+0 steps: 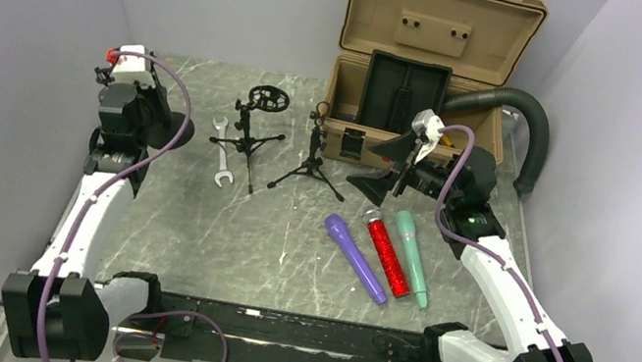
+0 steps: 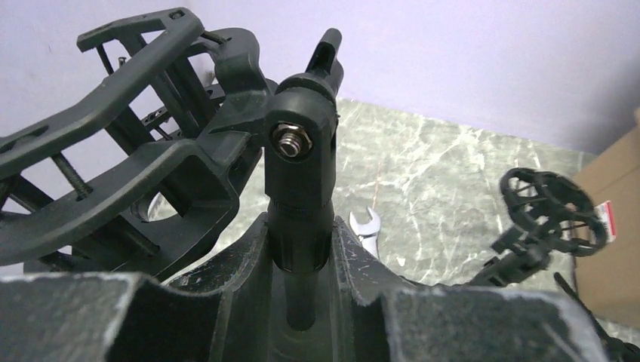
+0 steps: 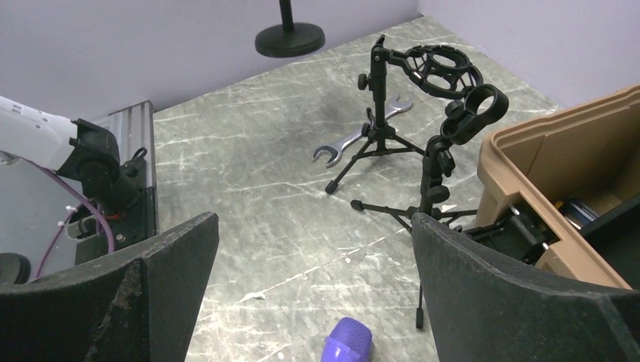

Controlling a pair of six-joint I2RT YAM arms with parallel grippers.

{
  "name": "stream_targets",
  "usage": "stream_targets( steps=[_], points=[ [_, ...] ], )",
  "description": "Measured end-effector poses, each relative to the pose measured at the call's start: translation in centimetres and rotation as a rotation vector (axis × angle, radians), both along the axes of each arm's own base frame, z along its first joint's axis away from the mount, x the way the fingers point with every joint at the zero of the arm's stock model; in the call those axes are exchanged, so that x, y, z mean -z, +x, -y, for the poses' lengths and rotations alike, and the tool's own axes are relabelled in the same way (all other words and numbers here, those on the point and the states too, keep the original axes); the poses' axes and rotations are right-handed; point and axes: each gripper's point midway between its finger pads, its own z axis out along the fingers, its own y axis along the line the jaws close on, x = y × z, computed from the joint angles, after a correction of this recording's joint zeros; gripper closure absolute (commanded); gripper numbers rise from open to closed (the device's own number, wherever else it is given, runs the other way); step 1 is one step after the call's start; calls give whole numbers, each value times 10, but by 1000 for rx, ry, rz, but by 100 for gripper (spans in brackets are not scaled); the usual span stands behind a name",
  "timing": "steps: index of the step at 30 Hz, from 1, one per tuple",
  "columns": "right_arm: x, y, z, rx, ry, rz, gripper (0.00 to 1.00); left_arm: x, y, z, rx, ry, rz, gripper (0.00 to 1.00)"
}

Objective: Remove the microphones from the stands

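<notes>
Three microphones lie side by side on the table: purple (image 1: 354,258), red glitter (image 1: 387,253) and teal (image 1: 412,256). My left gripper (image 1: 164,123) is shut on the pole of a black round-based stand (image 2: 300,188) that carries an empty shock-mount cage (image 2: 128,143); its base shows in the right wrist view (image 3: 290,38). My right gripper (image 1: 386,166) is open and empty above the table, right of the purple microphone's head (image 3: 347,341). Two tripod stands, one with a shock mount (image 1: 253,124) and one with a clip (image 1: 313,155), hold no microphone.
A silver wrench (image 1: 222,155) lies by the shock-mount tripod. An open tan case (image 1: 436,72) stands at the back right, with a black corrugated hose (image 1: 521,107) curving beside it. Purple walls close in both sides.
</notes>
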Motion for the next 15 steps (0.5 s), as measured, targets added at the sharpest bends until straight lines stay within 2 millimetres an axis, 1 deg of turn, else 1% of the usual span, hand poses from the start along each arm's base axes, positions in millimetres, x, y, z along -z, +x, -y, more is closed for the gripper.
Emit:
stream_targets(
  steps=[2,3,7,9,11,15],
  points=[
    [1,0,0,3,1,-1,0,18,3,-6,-32,-29,-25,100],
    [2,1,0,4,0,-2,0,30,4,-8,-50,-48,-45,100],
    [9,0,1,7,-4,-14,0,68,3,-11,-87,-110,-99,100],
    [11,0,1,7,-5,-20,0,84,1,-11,-102,-141,-128,100],
    [12,0,1,7,-6,-22,0,94,0,-11,-114,-169,-149,100],
    [11,1,0,7,-3,-13,0,102,3,-8,-124,-222,-161,100]
  ],
)
